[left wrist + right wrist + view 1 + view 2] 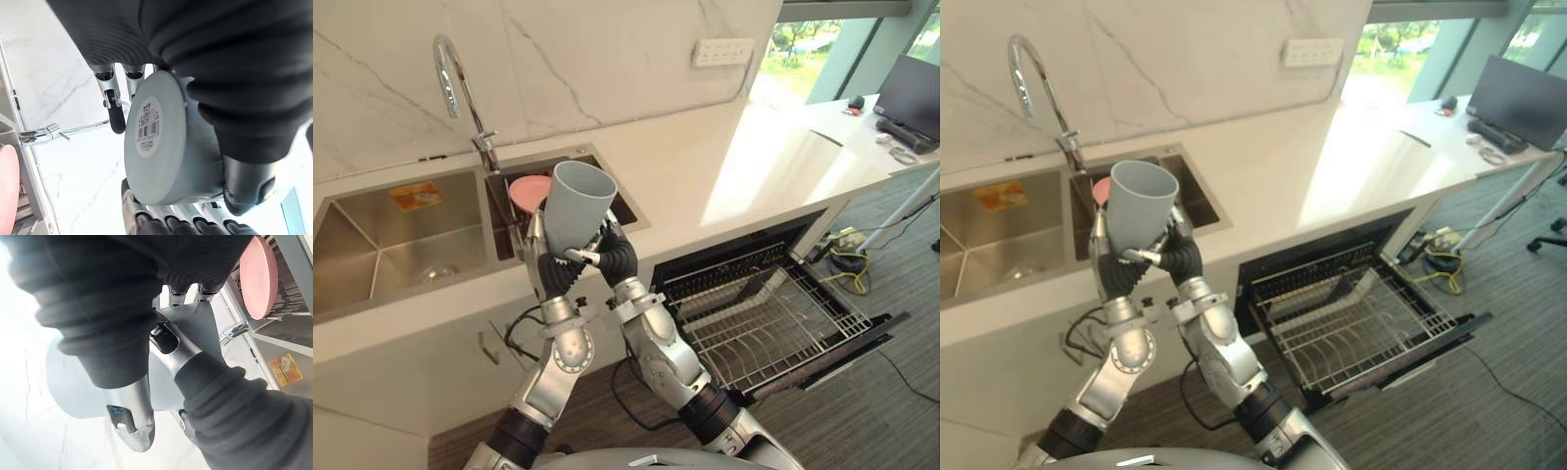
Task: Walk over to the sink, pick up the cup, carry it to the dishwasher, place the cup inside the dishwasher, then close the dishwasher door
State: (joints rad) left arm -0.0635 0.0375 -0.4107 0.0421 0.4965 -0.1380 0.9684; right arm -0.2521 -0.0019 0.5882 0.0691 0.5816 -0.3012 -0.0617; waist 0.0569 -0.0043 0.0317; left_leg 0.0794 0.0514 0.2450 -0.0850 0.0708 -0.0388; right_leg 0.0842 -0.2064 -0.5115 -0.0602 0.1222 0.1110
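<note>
While near sink (372, 211), cup (578, 201) gripped in left hand (546, 266), right hand (619, 260) open against it.

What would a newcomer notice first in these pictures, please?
A grey cup, clasped by the left hand with the right hand open against it, is held up before the sink. To the right the dishwasher stands open, rack pulled out. A pink plate sits in the sink.

At left the sink (372, 220), behind the cup (578, 201); at right the counter (724, 166), the open dishwasher (744, 245) beneath.
</note>
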